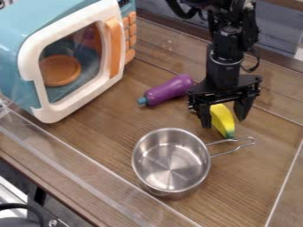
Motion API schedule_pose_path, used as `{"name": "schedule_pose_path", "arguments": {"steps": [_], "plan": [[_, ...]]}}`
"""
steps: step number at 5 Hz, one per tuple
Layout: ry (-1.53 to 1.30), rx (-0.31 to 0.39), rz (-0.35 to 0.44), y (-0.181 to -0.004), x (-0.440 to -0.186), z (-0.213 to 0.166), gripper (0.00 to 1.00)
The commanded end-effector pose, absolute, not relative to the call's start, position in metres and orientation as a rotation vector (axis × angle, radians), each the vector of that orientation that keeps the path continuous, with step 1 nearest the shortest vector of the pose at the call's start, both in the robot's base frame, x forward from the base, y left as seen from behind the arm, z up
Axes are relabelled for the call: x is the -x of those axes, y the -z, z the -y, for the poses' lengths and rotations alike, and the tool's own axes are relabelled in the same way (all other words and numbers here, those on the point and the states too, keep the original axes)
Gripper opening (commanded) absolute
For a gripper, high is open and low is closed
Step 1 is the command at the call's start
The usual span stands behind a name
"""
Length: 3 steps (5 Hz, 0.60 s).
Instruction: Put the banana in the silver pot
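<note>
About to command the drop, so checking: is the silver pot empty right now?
Empty. The silver pot shows only its bare shiny floor; the banana lies on the table beside it, between the open gripper fingers.

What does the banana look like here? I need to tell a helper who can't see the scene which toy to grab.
Start at the blue-and-white toy microwave at the left of the wooden table and move right, past the purple eggplant. The banana lies under the open tool, just above the silver pot. It is the only yellow, curved toy.
</note>
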<state>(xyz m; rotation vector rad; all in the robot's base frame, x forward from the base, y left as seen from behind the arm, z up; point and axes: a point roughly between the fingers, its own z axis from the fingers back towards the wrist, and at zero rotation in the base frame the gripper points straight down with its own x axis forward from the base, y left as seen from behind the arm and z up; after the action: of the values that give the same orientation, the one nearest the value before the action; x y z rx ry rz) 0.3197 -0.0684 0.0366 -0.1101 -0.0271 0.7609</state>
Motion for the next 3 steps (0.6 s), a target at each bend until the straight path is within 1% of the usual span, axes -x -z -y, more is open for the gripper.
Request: {"name": "schedule_pose_path", "arguments": {"steps": [1,3], "plan": [[-0.742,0.127,0.049,-0.0461,-0.3234,0.0728,1.00],[-0.729,0.130,0.040,-0.0471,-0.3234,0.0739,1.00]]}}
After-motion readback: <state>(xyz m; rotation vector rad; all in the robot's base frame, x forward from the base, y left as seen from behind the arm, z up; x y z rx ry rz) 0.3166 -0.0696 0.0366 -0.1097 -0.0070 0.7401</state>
